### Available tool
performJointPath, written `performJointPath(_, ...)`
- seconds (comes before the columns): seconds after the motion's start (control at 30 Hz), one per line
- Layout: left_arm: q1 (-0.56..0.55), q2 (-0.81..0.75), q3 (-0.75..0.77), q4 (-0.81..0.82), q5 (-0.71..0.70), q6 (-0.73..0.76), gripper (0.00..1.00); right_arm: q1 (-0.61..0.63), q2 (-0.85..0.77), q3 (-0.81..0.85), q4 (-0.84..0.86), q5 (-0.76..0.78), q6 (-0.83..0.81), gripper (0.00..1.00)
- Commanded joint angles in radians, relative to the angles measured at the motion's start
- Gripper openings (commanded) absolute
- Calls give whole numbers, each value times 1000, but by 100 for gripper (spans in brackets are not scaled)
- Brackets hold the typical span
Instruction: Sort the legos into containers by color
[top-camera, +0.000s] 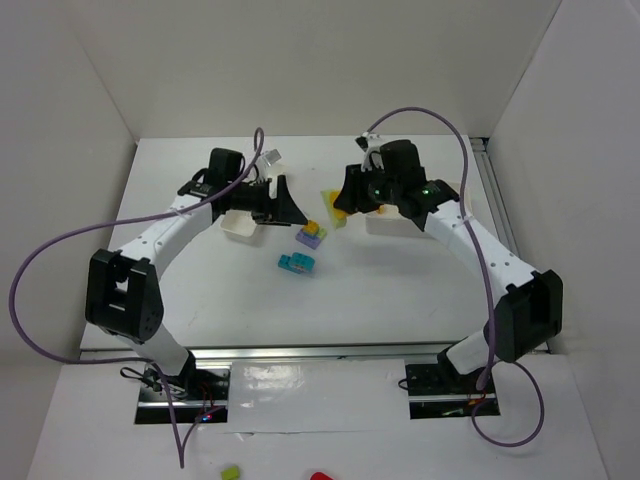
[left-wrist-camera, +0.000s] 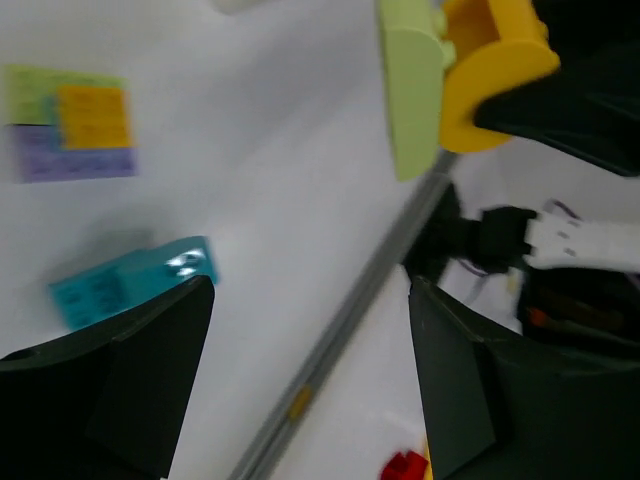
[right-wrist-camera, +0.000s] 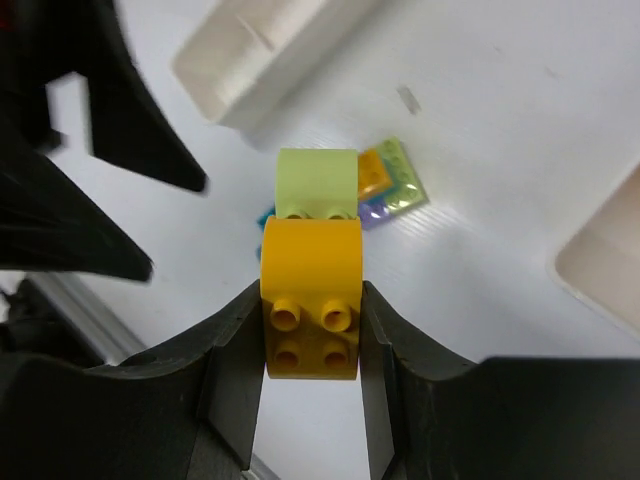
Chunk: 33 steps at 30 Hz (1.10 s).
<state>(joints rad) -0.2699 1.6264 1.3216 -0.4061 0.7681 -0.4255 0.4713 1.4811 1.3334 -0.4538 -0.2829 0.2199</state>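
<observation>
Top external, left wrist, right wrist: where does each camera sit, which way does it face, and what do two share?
Top external: above, behind, looking down at the table; left arm, right arm show.
Left wrist: faces down at the cyan brick; open left jaws show.
Right wrist: faces down; right jaws clamp the yellow brick.
Shared: both wrist views show the yellow brick.

Yellow-green lego pair (right-wrist-camera: 310, 290) aloft; cyan brick (left-wrist-camera: 130, 285), purple-orange stack (left-wrist-camera: 75, 125) flat between white trays (right-wrist-camera: 270, 55) (right-wrist-camera: 605, 265)

The top view looks steeply down from behind the arms over the whole worktop (top-camera: 380, 300), while the wrist views sit close behind the left claw (left-wrist-camera: 310, 300) and right claw (right-wrist-camera: 310, 300), roughly facing each other and sharing the yellow-and-green brick stack (right-wrist-camera: 310, 250) and cyan brick (left-wrist-camera: 120, 290).
</observation>
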Motion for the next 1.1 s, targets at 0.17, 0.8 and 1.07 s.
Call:
performJointPath(0.17, -8, -48, -159, 530, 482, -202, 90, -54, 11, 7, 122, -461, 73, 32)
performJointPath(0.8, -17, 1, -137, 773, 554, -318, 74, -82, 44, -23, 264, -703, 170, 32)
performJointPath(1.07, -37, 10, -107, 745, 586, -288, 41, -82, 53, -42, 303, -722, 200, 32)
